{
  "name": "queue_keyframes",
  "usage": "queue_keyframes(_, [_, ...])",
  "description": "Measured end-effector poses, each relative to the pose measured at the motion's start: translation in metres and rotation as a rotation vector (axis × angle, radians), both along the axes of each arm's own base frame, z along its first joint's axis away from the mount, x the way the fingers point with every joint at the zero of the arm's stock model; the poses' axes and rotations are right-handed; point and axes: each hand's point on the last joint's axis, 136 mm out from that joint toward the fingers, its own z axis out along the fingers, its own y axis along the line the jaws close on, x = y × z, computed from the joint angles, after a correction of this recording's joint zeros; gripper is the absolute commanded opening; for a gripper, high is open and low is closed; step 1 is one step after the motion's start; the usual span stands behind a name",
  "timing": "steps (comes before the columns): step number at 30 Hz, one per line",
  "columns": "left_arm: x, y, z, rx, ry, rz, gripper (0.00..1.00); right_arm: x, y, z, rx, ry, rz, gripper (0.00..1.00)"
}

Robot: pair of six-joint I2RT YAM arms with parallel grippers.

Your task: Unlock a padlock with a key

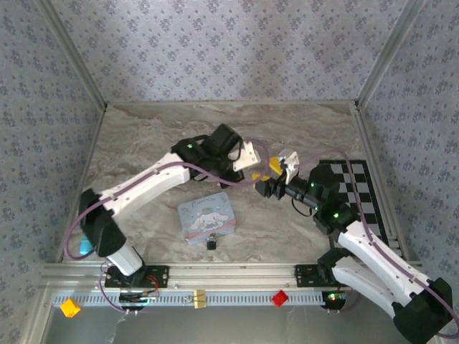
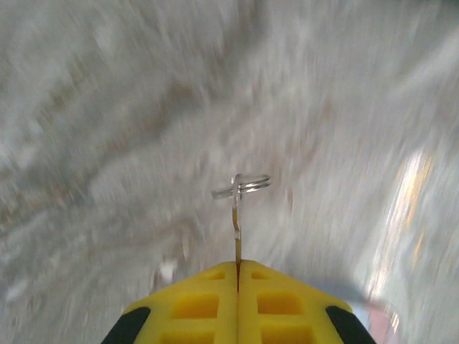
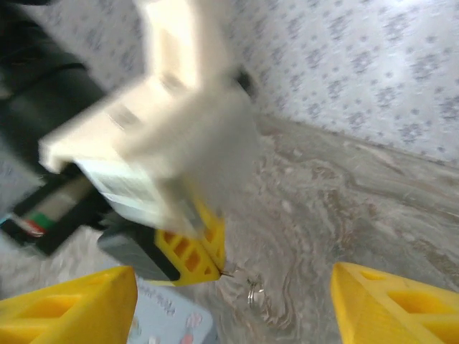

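In the left wrist view my left gripper (image 2: 237, 269) is shut on a thin metal key (image 2: 237, 218). The key's blade is pinched between the yellow fingertips and its ring (image 2: 242, 187) sticks out ahead. From above, the left gripper (image 1: 238, 171) hovers over the middle of the table, right beside my right gripper (image 1: 278, 179). The right gripper (image 3: 233, 304) is open, its jaws wide apart and nothing between them. It faces the left gripper's fingers (image 3: 188, 252) and the key (image 3: 251, 290). The small dark padlock (image 1: 212, 242) lies on the table against the near edge of the tin, away from both grippers.
A light-blue cartoon tin (image 1: 206, 217) lies flat at the table's middle front, and its corner (image 3: 168, 319) shows in the right wrist view. A black-and-white checkered mat (image 1: 358, 190) lies on the right. Patterned walls enclose three sides. Small coloured blocks (image 1: 69, 307) sit on the front rail.
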Motion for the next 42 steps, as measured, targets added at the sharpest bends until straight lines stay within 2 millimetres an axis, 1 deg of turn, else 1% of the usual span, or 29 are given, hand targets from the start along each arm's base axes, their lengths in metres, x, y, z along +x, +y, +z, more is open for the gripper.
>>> queue_keyframes(1, [-0.005, 0.010, -0.013, 0.078, 0.018, -0.020, 0.00, -0.006, 0.002, -0.009, -0.017, -0.007, 0.036, 0.73])
queue_keyframes(2, [-0.010, 0.020, -0.022, 0.142, 0.036, -0.041, 0.00, -0.013, 0.004, -0.017, -0.028, -0.011, 0.070, 0.73])
queue_keyframes(3, [-0.013, 0.028, -0.026, 0.181, 0.043, -0.057, 0.00, -0.019, 0.006, -0.024, -0.035, -0.017, 0.100, 0.73])
queue_keyframes(5, [-0.020, 0.039, -0.025, 0.234, 0.050, -0.096, 0.00, -0.030, 0.009, -0.033, -0.037, -0.029, 0.162, 0.73])
queue_keyframes(8, [-0.025, 0.043, -0.016, 0.245, 0.039, -0.143, 0.00, -0.041, 0.015, -0.042, -0.034, -0.041, 0.236, 0.70])
queue_keyframes(11, [-0.034, 0.042, -0.004, 0.222, 0.035, -0.193, 0.00, -0.048, 0.020, -0.049, -0.031, -0.035, 0.297, 0.65])
queue_keyframes(14, [-0.045, 0.038, 0.005, 0.197, 0.043, -0.247, 0.00, -0.053, 0.024, -0.048, -0.022, -0.037, 0.343, 0.64])
queue_keyframes(16, [-0.053, 0.035, 0.009, 0.181, 0.058, -0.284, 0.00, -0.057, 0.026, -0.046, -0.016, -0.046, 0.366, 0.62])
queue_keyframes(19, [-0.063, 0.031, 0.010, 0.167, 0.078, -0.328, 0.00, -0.063, 0.030, -0.044, -0.010, -0.055, 0.396, 0.62])
queue_keyframes(24, [-0.077, 0.028, 0.020, 0.155, 0.093, -0.380, 0.00, -0.071, 0.036, -0.043, -0.012, -0.063, 0.439, 0.55])
queue_keyframes(27, [-0.080, 0.025, 0.024, 0.143, 0.090, -0.395, 0.00, -0.073, 0.041, -0.042, -0.015, -0.060, 0.463, 0.52])
queue_keyframes(33, [-0.086, 0.026, 0.024, 0.147, 0.107, -0.406, 0.00, -0.075, 0.049, -0.040, -0.015, -0.056, 0.489, 0.51])
queue_keyframes(40, [-0.087, 0.025, 0.025, 0.145, 0.109, -0.408, 0.00, -0.077, 0.056, -0.047, -0.023, -0.039, 0.511, 0.38])
queue_keyframes(42, [-0.086, 0.025, 0.024, 0.145, 0.109, -0.408, 0.00, -0.076, 0.056, -0.047, -0.022, -0.037, 0.511, 0.37])
